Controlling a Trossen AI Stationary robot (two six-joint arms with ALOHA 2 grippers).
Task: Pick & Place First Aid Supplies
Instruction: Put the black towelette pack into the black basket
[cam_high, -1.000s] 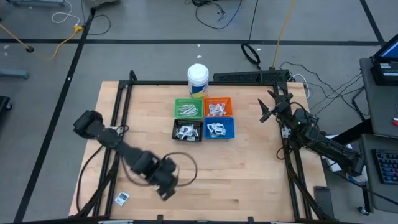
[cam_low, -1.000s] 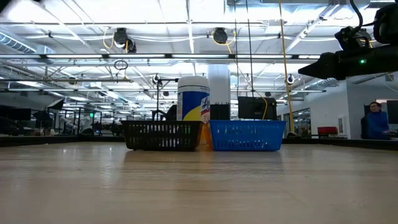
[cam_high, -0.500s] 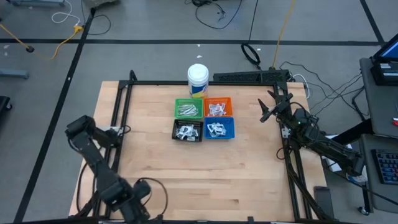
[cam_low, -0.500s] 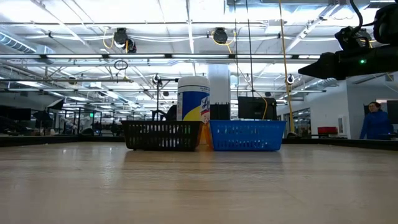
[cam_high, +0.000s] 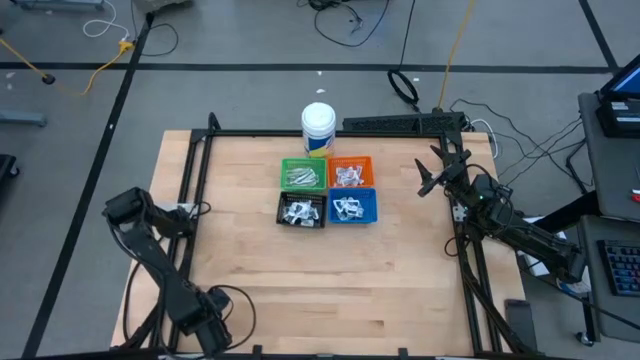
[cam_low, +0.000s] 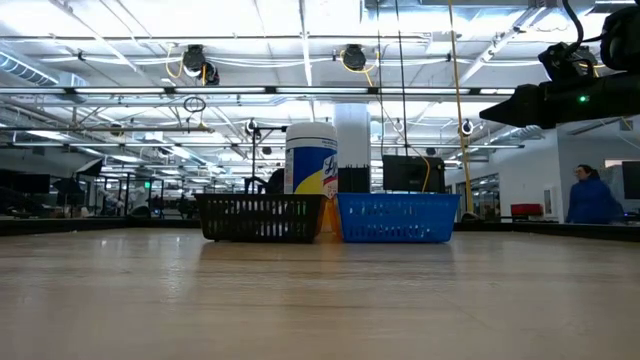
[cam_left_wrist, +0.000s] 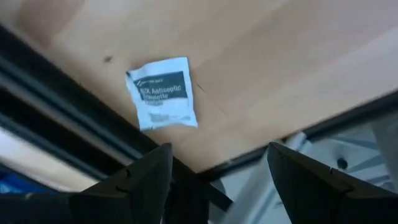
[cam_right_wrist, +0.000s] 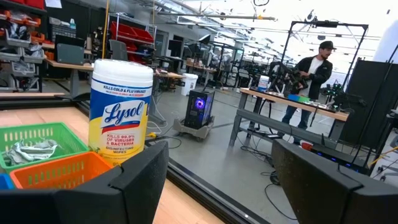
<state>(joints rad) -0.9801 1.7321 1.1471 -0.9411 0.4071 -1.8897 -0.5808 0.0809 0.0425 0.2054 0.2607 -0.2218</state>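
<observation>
I have the left gripper down at the lower left of the overhead frame, at the table's near edge. Its wrist camera shows the fingers spread apart with nothing between them, and one white packet with dark print lying flat on the wood just beyond them, close to the black frame rail.

The right gripper waits at the right side of the frame, raised above the table, fingers released and empty.

Other packets lie in four bins at upper centre: green, orange, black and blue. A white tub stands just behind them.
</observation>
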